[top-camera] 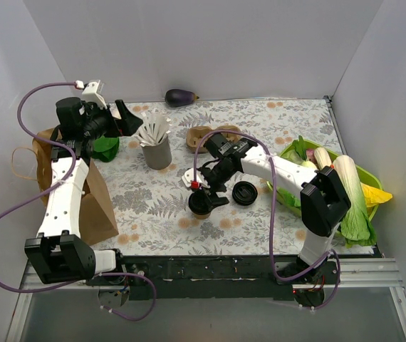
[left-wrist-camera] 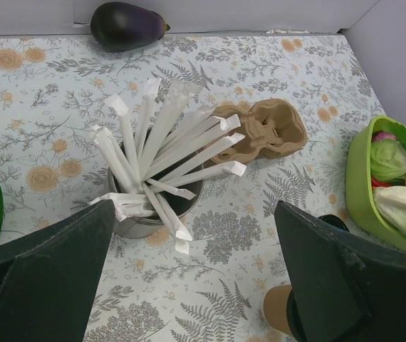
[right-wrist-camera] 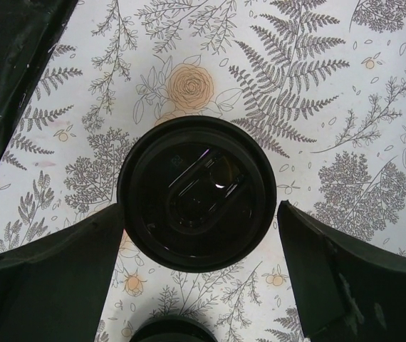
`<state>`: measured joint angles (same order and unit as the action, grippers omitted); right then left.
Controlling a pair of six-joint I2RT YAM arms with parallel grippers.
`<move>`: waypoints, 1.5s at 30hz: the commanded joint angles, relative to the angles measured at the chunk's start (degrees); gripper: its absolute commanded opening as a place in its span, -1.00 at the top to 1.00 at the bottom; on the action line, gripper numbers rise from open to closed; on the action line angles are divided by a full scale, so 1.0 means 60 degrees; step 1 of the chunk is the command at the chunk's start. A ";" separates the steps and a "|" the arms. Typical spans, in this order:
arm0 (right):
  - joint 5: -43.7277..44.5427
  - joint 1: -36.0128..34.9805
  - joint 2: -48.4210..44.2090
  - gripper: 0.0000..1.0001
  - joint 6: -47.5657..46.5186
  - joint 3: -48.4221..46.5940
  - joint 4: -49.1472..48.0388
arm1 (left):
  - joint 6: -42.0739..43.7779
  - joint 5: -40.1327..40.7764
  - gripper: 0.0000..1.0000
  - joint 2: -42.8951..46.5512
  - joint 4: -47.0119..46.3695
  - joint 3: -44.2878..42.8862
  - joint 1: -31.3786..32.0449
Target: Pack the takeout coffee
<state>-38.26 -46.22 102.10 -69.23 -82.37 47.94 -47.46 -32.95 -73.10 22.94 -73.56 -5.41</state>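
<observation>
**Right arm lining up on the lidded cup**

The right end effector (right-wrist-camera: 199, 208) is hovering over the takeout coffee (top-camera: 201, 205), its fingers spread either side of the black lid (right-wrist-camera: 196, 189) and gripping nothing. The cup is standing mid-counter (top-camera: 153, 214), toward the near edge. The lid looks seated, so the next move likely calls for closing on the cup and carrying it to the cardboard carrier (top-camera: 210, 135) near the far edge. The left end effector (left-wrist-camera: 194, 206) is hanging open and empty near the far-left corner. A floral cloth is covering the counter, and white walls (top-camera: 224, 43) are enclosing three sides.
</observation>
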 commanded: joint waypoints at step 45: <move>0.0561 0.2207 0.0561 0.07 0.1548 -0.2692 0.1486 | -0.0644 -0.0807 -0.93 0.0055 -0.0703 0.0409 0.0008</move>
<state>-33.19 -38.79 105.38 -62.48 -94.63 53.08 -51.03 -36.69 -73.36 20.34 -70.85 -5.41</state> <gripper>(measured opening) 0.761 0.966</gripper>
